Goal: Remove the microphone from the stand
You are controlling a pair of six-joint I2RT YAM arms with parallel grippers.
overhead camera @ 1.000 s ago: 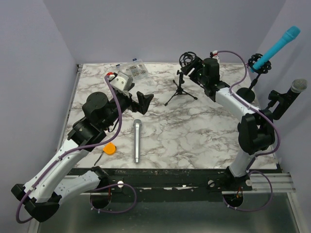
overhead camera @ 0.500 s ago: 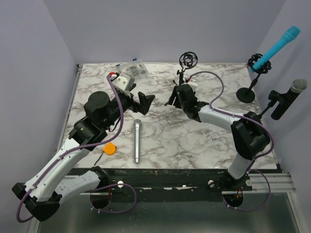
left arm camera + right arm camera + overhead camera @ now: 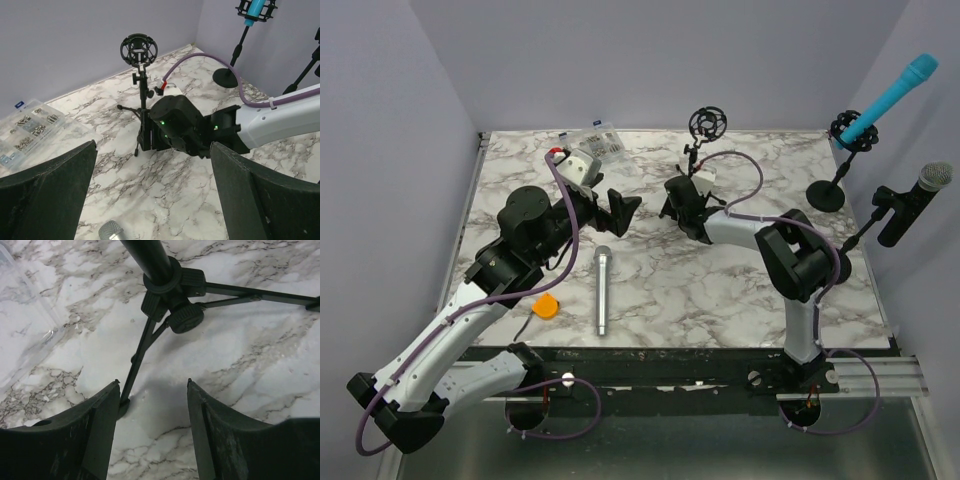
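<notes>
Already the microphone [image 3: 602,290] lay flat on the table [image 3: 720,290], off the stand [image 3: 692,160], its length running near-to-far, head just nearward of the left gripper [image 3: 623,208], spread wide and empty, while the right gripper [image 3: 674,205], parted and empty, faced the stand's legs.

Silver microphone [image 3: 602,290] lies flat, off the upright black tripod stand [image 3: 143,92], well apart from it.
</notes>
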